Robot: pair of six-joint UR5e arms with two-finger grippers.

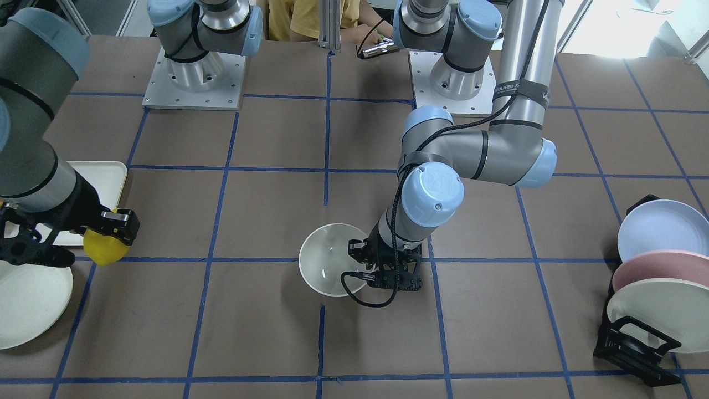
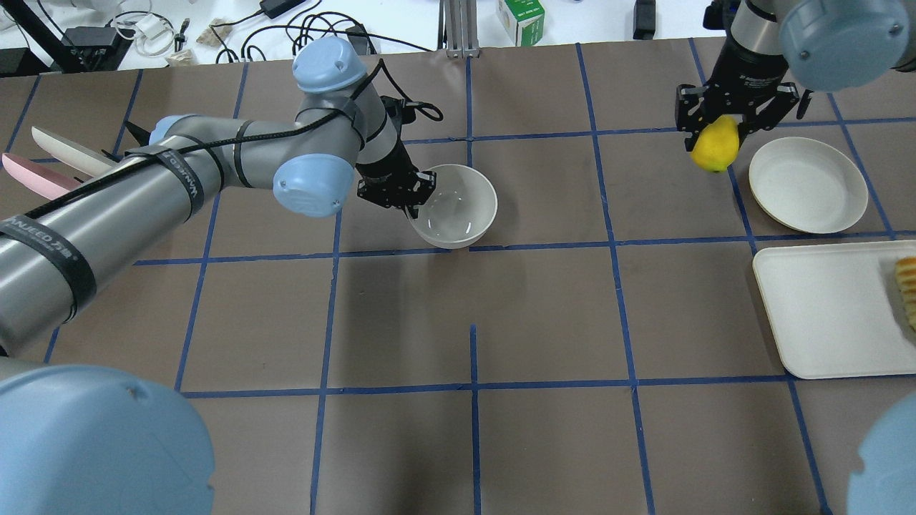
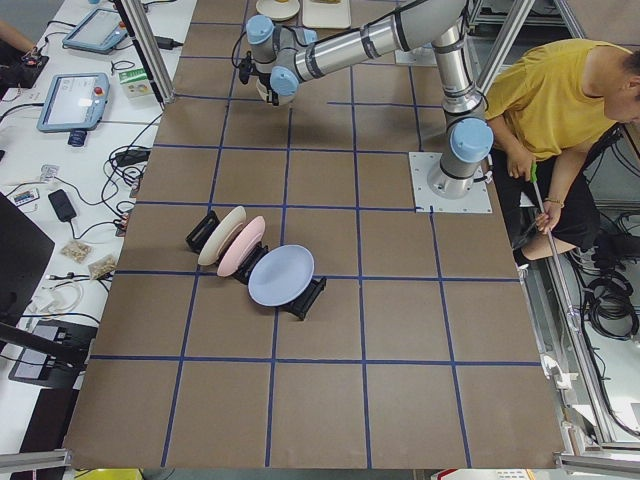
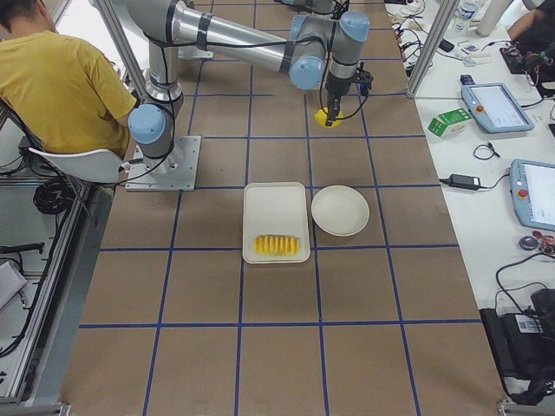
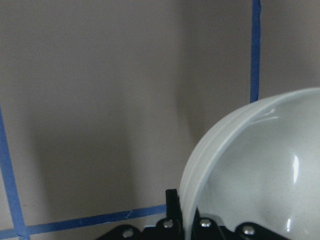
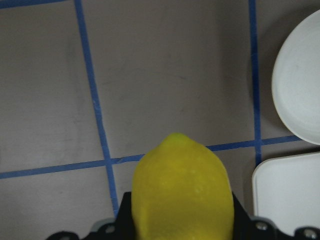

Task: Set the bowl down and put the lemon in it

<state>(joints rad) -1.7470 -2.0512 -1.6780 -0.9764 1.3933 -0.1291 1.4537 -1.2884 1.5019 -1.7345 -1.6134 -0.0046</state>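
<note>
The cream-white bowl is near the table's middle, upright and slightly tilted. It also shows in the front view and fills the lower right of the left wrist view. My left gripper is shut on the bowl's rim, on the side toward the left arm. I cannot tell whether the bowl touches the table. My right gripper is shut on the yellow lemon and holds it above the table, far right of the bowl. The lemon also shows in the front view and the right wrist view.
A white plate lies just right of the lemon. A white tray nearer the robot holds a ridged bread roll. A black rack with three plates stands on the left arm's side. An operator sits behind the bases.
</note>
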